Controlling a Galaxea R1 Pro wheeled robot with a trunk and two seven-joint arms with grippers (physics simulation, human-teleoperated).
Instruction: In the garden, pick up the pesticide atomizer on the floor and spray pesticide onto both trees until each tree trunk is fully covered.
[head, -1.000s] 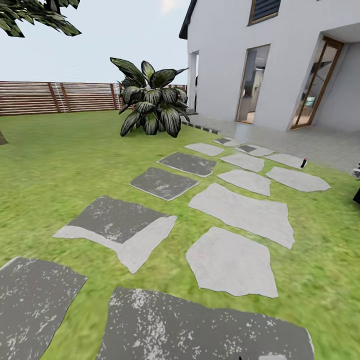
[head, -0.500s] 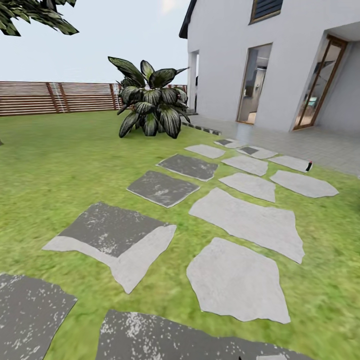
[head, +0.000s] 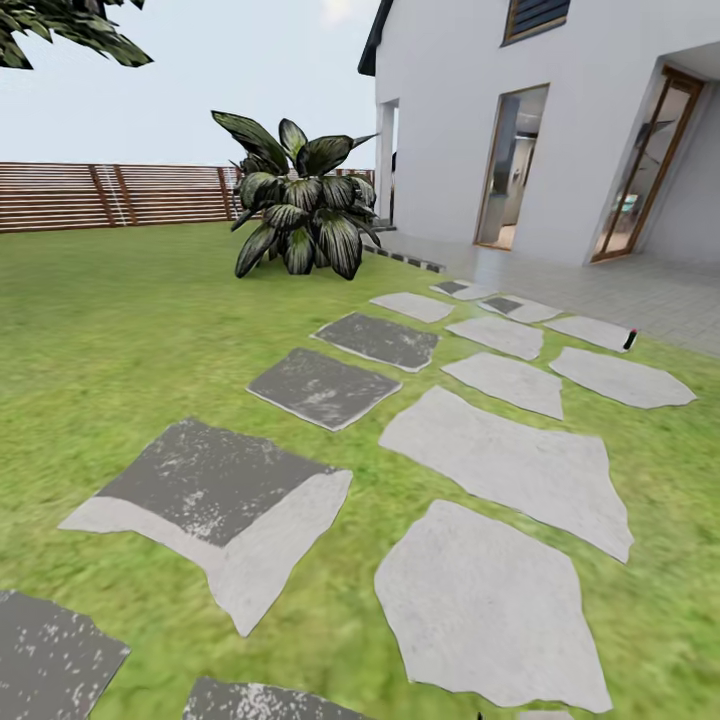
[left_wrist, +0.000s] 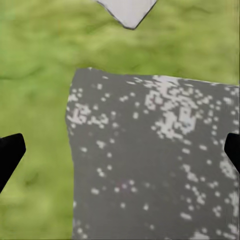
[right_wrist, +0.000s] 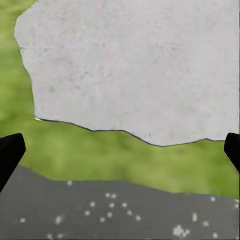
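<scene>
The robot appears in transit over the lawn (head: 120, 330), both grippers (left_wrist: 120, 150) (right_wrist: 120, 150) spread and empty; a small dark object, possibly the atomizer (head: 630, 340), stands near the patio (head: 600, 290), so approach comes next.

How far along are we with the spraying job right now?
Nothing looks done. Both tools are open and empty: the left tool over a dark stepping stone, the right tool over grass by a pale stone. A small black-and-red object at the patio edge may be the atomizer. Pickup and both trunks remain.
</scene>
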